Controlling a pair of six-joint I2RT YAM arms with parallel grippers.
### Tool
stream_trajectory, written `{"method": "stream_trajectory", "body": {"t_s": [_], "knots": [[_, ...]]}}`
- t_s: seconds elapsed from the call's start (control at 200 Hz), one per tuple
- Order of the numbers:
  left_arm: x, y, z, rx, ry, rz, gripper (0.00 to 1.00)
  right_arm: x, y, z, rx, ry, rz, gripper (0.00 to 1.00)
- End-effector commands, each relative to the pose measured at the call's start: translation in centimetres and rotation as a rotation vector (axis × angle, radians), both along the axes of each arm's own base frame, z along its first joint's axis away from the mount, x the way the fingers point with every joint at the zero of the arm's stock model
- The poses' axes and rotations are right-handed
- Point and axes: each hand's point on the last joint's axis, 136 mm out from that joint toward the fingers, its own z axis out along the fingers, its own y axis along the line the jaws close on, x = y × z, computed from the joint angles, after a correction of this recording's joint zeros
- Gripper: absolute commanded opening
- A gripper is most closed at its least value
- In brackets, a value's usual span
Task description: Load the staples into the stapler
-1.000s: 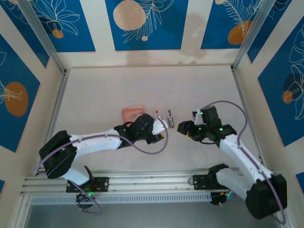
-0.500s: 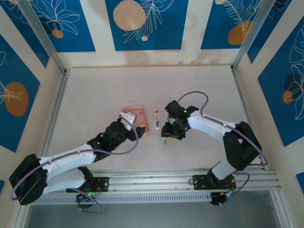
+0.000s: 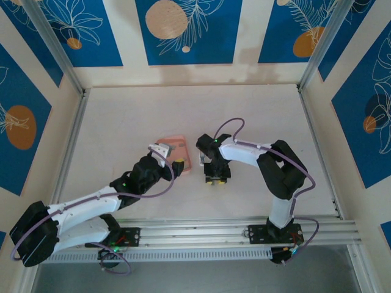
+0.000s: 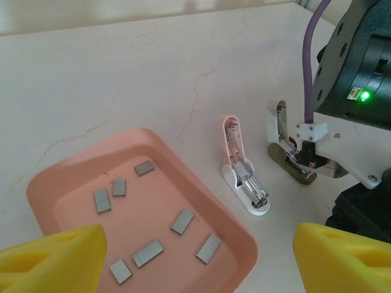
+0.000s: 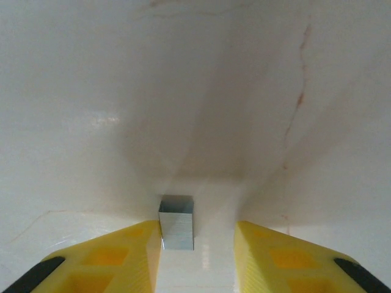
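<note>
Between the narrowed yellow fingers [image 5: 110, 259] of our right gripper [image 5: 198, 235], a grey staple strip [image 5: 176, 222] stands on the table [image 5: 183, 91], touching one finger and clear of the other. Our left gripper [image 4: 198, 241] hangs wide above the pink tray [image 4: 201, 195], where more staples [image 4: 146, 252] lie scattered. Just past the tray's rim, the pink-and-white stapler [image 4: 243, 177] lies hinged open on pale, veined stone. Blue leaf-print walls [image 3: 183, 30] stand behind.

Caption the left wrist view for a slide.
Grey staples lie scattered in a pink tray; beside it the small stapler lies open on the table.
</note>
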Motion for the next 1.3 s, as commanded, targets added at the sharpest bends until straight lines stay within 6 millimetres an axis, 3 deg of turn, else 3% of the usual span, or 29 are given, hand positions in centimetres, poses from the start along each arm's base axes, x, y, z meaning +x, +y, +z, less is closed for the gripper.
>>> {"method": "stream_trajectory", "body": {"t_s": [0.0,0.26,0.87,1.05,1.296], "knots": [[0.2,0.9,0.0,-0.012,-0.005,0.035,0.79,0.4,-0.1,0.1,-0.018,0.005,-0.019,0.36],[0.2,0.8,-0.1,-0.009,-0.004,0.030,0.79,0.9,0.7,0.2,0.003,0.001,0.000,0.31],[0.3,1.0,-0.1,-0.002,0.007,0.048,0.78,0.9,0.1,-1.8,-0.040,0.005,-0.015,0.15],[0.6,2.0,-0.4,-0.004,0.044,0.108,0.78,2.7,0.4,0.8,0.024,-0.153,-0.045,0.15],[1.4,3.8,-1.5,-0.120,0.120,0.229,0.78,7.2,1.0,5.4,0.145,-0.422,-0.064,0.15]]}}
